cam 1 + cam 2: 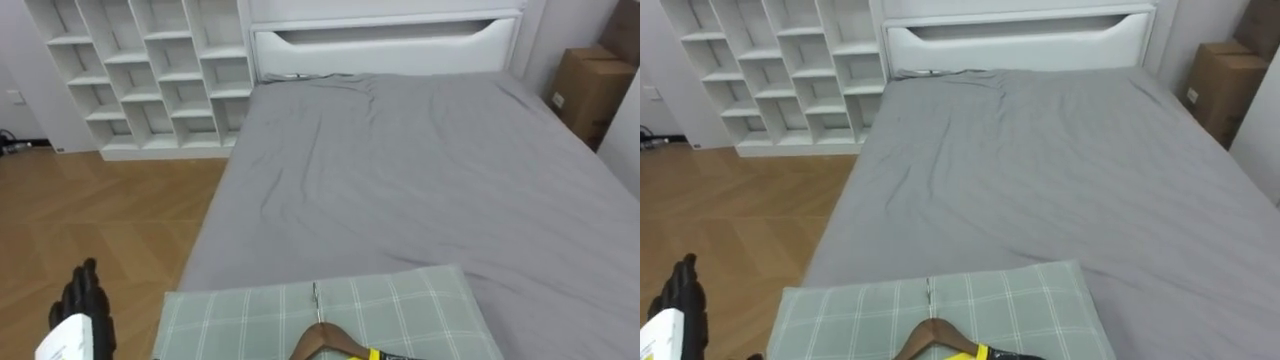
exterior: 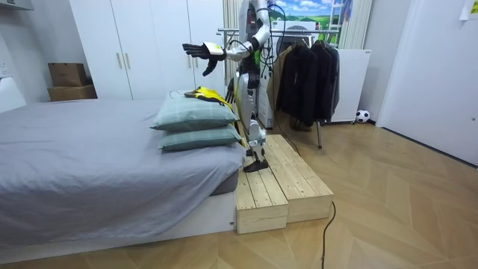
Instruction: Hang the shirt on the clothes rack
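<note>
A wooden hanger (image 1: 322, 340) with a metal hook lies on the top green checked pillow (image 1: 240, 315) at the near end of the bed. A yellow garment (image 1: 376, 354) shows at the hanger's lower edge; in the room view the yellow garment (image 2: 205, 94) rests on the stacked pillows (image 2: 193, 116). My left hand (image 1: 82, 296) is raised to the left of the pillow, over the floor beside the bed, fingers straight and holding nothing. In the room view that hand (image 2: 197, 51) reaches out above the pillows. I stand on a wooden platform (image 2: 280, 183) at the bed's end.
The grey bed (image 1: 420, 170) stretches ahead to a white headboard (image 1: 385, 45). White cube shelves (image 1: 150, 70) stand at the far left, cardboard boxes (image 1: 590, 90) at the far right. Behind me a clothes rack (image 2: 302, 71) holds dark jackets.
</note>
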`<state>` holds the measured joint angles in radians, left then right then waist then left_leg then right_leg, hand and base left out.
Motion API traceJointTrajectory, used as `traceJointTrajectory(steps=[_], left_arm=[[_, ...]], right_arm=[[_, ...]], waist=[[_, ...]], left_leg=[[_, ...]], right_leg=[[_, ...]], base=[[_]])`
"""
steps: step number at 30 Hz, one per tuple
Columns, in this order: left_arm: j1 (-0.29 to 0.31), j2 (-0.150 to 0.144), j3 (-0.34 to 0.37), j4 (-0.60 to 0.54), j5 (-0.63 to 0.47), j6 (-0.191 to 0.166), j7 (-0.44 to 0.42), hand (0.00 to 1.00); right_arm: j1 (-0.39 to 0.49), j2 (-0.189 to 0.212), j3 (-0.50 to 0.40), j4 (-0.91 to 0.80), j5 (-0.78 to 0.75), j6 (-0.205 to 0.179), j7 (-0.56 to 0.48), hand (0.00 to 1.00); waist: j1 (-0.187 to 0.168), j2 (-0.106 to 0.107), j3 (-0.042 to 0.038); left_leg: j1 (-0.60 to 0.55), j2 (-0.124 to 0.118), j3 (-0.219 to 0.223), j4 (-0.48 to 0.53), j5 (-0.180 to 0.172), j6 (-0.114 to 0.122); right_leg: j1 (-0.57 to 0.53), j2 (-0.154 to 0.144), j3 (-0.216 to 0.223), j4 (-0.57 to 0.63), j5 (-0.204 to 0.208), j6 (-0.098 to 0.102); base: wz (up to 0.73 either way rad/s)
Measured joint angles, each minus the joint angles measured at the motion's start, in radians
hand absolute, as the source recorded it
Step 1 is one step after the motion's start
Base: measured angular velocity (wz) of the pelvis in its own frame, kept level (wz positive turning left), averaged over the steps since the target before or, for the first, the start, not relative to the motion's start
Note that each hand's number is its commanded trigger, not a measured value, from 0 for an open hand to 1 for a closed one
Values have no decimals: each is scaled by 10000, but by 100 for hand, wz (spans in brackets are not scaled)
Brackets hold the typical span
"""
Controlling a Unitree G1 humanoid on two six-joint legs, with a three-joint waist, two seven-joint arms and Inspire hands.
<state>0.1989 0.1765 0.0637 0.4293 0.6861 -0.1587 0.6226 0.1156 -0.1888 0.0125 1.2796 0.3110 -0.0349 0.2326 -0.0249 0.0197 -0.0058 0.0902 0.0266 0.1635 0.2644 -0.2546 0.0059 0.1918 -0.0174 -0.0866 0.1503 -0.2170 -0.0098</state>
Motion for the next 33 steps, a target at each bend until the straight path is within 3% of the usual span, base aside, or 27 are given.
traceJointTrajectory(steps=[9,20,33], left_arm=[[-99,-1,-371,-362,1769,162,-87,0],[-290,-2,-518,-354,1805,434,-452,0],[-330,-18,-1353,-345,1824,456,-451,0]], right_arm=[[-15,5,38,11,-7,2,158,0],[-176,2,175,11,-8,3,435,0],[-176,43,487,-58,53,-5,484,0]], waist=[[-57,-96,2],[-252,-189,119],[-239,-432,37]], left_leg=[[6,0,12,-53,1,-1],[32,13,70,-81,3,-1],[43,-6,63,-140,7,-3]], right_leg=[[-9,0,40,-1,1,-1],[-21,1,67,-6,1,-1],[-39,-1,94,-7,1,-1]], base=[[0],[-1],[0]])
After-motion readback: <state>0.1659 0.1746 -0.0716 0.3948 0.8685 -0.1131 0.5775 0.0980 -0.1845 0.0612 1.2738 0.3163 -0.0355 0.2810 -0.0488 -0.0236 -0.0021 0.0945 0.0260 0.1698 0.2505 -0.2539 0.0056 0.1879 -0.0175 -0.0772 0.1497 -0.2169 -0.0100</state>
